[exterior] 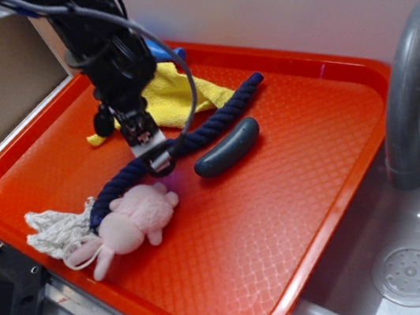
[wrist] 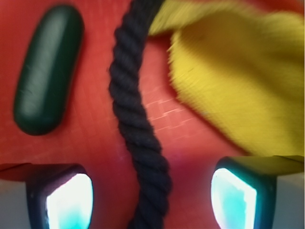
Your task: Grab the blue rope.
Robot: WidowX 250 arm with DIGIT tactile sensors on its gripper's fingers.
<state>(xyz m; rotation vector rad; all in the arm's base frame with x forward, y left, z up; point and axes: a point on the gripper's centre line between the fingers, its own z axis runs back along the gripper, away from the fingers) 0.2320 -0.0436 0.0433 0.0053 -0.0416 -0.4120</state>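
The blue rope [exterior: 212, 117] is a thick navy twisted cord lying diagonally across the orange tray [exterior: 295, 192], with a frayed whitish tassel [exterior: 54, 230] at its lower left end. My gripper [exterior: 154, 157] is lowered over the rope's middle. In the wrist view the blue rope [wrist: 138, 124] runs lengthwise down the gap between my two fingers, and my gripper [wrist: 152, 198] stands open, with clear tray surface showing on both sides of the cord. The left fingertip [wrist: 69, 200] and the right one are well apart from it.
A smooth dark grey-blue sausage-shaped piece [exterior: 227, 147] lies just right of the rope. A yellow cloth [exterior: 172, 95] sits behind it, and a pink plush toy [exterior: 132, 222] lies on the rope near the tassel. A grey faucet [exterior: 409, 78] and a sink [exterior: 412, 273] lie at right.
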